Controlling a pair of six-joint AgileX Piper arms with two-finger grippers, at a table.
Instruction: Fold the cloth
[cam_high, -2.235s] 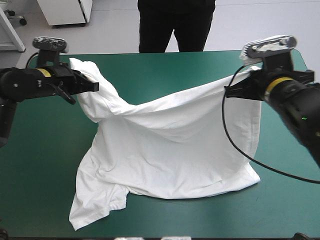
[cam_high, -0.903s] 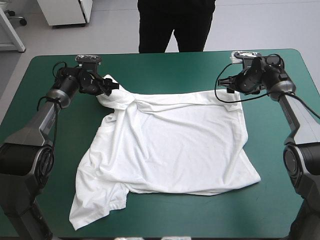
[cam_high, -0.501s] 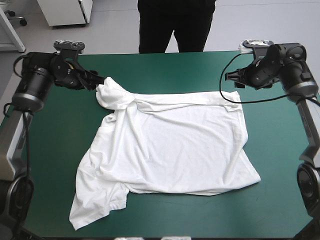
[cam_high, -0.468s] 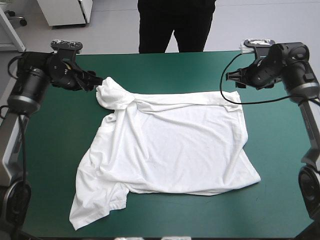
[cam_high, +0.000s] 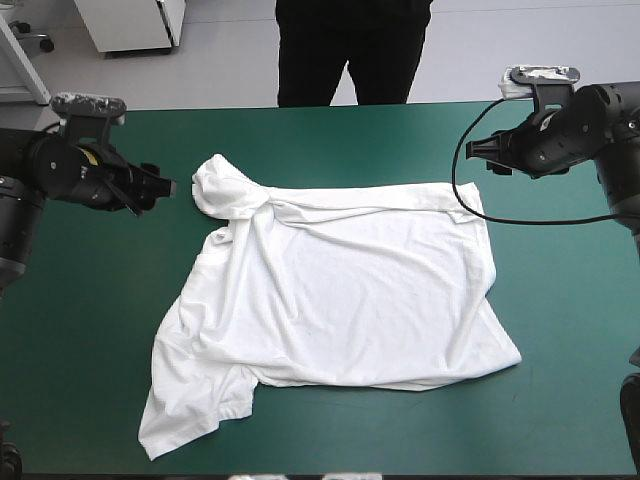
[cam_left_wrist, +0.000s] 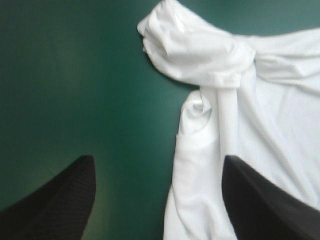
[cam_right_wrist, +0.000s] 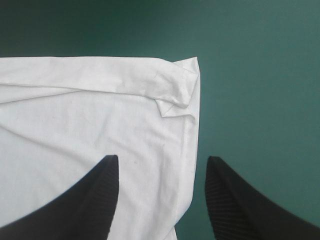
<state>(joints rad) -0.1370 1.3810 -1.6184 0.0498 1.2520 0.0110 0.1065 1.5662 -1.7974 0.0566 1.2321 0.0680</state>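
The high view looks forward and down over the whole table (cam_high: 100, 300). Each wrist view, much nearer, looks down near the far edge, sharing one T-shirt (cam_high: 350, 290) corner with it.

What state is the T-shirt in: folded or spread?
Spread, not folded: the T-shirt lies open on the teal-green table, its far-left corner bunched.

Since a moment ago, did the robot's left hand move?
Yes. The left hand has pulled back from the bunched corner of the T-shirt, toward the left edge of the table. Teal-green cover now shows between them.
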